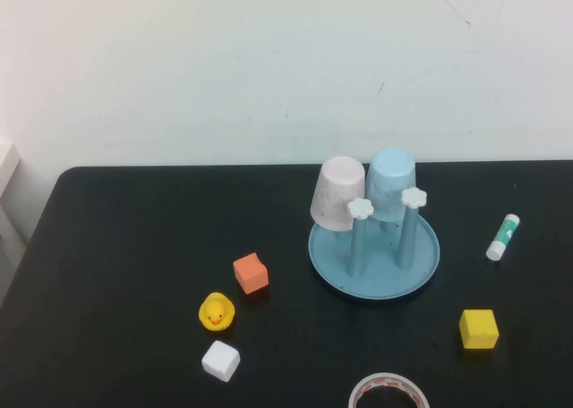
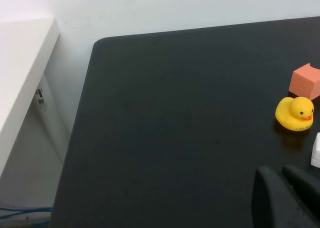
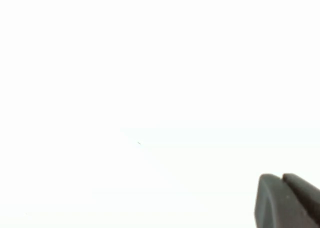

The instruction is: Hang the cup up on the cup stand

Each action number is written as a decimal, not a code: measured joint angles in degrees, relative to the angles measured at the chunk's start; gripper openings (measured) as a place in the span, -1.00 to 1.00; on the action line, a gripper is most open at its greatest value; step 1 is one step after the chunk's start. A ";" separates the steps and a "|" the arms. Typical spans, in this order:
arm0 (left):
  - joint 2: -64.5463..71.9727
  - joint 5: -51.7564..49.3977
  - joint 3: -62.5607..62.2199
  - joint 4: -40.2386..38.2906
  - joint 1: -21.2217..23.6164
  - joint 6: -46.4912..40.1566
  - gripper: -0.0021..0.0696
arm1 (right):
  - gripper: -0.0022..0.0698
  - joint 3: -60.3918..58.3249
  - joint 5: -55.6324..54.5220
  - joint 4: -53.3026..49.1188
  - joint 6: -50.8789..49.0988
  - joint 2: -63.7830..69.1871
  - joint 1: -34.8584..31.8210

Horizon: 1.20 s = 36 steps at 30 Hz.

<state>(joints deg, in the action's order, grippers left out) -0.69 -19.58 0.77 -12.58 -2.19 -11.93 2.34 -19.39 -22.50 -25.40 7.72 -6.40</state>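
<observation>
The light blue cup (image 1: 391, 182) hangs upside down on a rear peg of the cup stand (image 1: 374, 256), next to a pale pinkish-white cup (image 1: 338, 193) inverted on another peg. Two front pegs with white flower knobs (image 1: 361, 208) stand bare. Neither arm shows in the high view. My left gripper (image 2: 286, 180) shows only in the left wrist view, shut and empty over the table's left part. My right gripper (image 3: 283, 184) shows only in the right wrist view, shut and empty, against a plain white surface.
On the black table lie an orange cube (image 1: 251, 273), a yellow duck (image 1: 217, 311), a white cube (image 1: 220, 361), a yellow cube (image 1: 478, 328), a glue stick (image 1: 502, 237) and a tape roll (image 1: 388, 393) at the front edge. The duck (image 2: 295, 113) and orange cube (image 2: 306, 81) also show in the left wrist view.
</observation>
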 joint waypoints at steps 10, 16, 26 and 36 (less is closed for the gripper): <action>0.00 0.00 0.00 0.00 0.00 -0.10 -0.95 | -0.94 -0.38 26.70 17.97 18.74 -7.40 1.27; 0.00 0.00 0.00 0.00 0.00 -0.10 -0.95 | -0.94 -2.66 42.78 12.55 13.07 -8.44 1.27; -0.11 0.00 0.00 -0.10 0.00 -0.10 -0.95 | -0.94 -3.08 40.38 13.76 19.17 -8.44 1.27; -0.11 0.00 0.00 -0.10 0.00 0.01 -0.95 | -0.94 -3.08 40.38 13.86 21.09 -8.44 1.27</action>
<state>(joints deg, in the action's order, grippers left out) -0.80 -19.58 0.77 -12.68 -2.19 -11.92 -0.74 20.98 -8.64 -4.30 -0.71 -5.13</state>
